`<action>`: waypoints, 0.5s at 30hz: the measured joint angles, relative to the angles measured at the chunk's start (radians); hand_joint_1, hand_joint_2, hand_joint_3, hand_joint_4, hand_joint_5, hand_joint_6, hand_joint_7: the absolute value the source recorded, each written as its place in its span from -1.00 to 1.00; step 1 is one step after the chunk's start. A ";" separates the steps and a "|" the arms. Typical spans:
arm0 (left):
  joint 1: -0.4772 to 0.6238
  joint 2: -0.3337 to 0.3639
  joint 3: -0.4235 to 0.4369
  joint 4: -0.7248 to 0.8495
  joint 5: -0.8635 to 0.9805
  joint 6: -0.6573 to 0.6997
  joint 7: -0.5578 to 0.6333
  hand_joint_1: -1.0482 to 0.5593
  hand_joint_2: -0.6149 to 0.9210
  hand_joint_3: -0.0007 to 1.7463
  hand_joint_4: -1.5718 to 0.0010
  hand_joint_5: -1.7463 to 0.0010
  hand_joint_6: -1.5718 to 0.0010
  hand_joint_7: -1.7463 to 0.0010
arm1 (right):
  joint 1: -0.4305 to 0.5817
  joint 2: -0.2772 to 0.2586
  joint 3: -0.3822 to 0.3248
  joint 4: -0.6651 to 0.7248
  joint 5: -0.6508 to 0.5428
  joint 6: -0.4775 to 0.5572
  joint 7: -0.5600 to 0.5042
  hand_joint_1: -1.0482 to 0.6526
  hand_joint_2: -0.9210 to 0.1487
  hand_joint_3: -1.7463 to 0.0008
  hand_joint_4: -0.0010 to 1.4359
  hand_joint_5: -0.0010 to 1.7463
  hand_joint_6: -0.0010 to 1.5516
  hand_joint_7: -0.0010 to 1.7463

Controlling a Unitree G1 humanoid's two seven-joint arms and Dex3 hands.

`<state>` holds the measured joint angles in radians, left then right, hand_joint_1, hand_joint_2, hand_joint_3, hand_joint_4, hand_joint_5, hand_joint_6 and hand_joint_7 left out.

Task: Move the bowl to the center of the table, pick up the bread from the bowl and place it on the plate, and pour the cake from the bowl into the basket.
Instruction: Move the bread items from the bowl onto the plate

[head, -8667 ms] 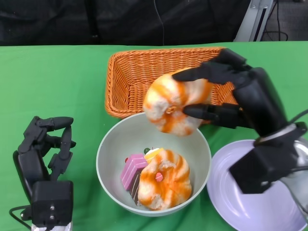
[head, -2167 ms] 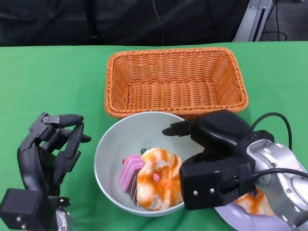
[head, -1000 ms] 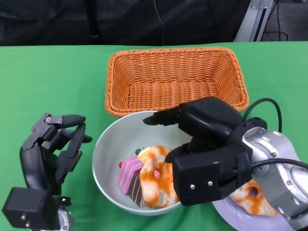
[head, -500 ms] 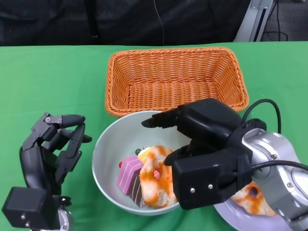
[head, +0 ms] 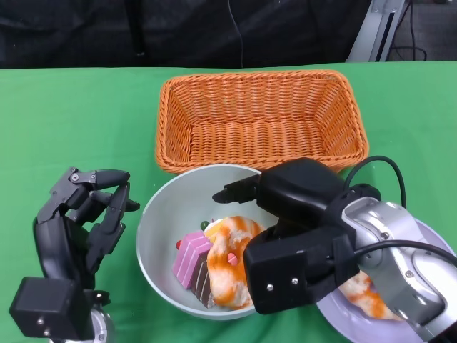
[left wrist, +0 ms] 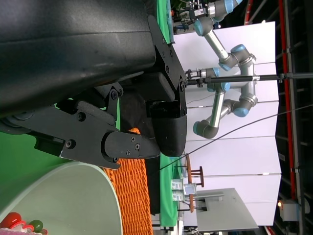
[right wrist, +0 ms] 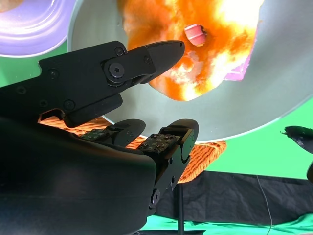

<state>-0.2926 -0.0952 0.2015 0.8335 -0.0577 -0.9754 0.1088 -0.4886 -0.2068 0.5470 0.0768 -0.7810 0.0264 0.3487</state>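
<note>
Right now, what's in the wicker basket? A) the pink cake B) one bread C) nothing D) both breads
C: the head view shows the basket with only bare weave inside; the pink cake and one bread sit in the bowl, another bread on the plate.

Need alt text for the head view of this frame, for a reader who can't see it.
The robot's right hand reaches into a pale bowl over an orange-and-white bread lying beside a pink cake slice. Another bread lies on the lavender plate at right. Behind stands an orange wicker basket; the left hand waits left of the bowl, holding nothing.
</note>
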 measured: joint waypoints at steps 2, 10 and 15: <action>-0.003 0.000 0.000 0.006 0.010 -0.001 0.007 0.03 1.00 -0.68 0.01 -0.55 -0.10 -0.15 | -0.008 0.003 0.005 0.015 -0.003 -0.005 -0.001 -0.59 -1.00 0.98 0.00 -1.00 -0.32 -1.00; -0.019 -0.002 0.002 0.049 0.014 -0.023 0.009 0.03 1.00 -0.68 -0.01 -0.56 -0.09 -0.15 | -0.028 0.013 0.020 0.069 -0.015 -0.021 -0.018 -0.57 -1.00 0.96 0.02 -0.99 -0.32 -1.00; -0.027 -0.002 0.004 0.070 0.014 -0.038 0.009 0.03 1.00 -0.67 -0.01 -0.55 -0.10 -0.16 | -0.045 0.028 0.021 0.105 -0.015 -0.029 -0.034 -0.58 -1.00 0.96 0.05 -0.98 -0.32 -1.00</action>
<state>-0.3201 -0.0975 0.2051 0.9035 -0.0439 -1.0138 0.1178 -0.5332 -0.1788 0.5683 0.1820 -0.7960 -0.0021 0.3148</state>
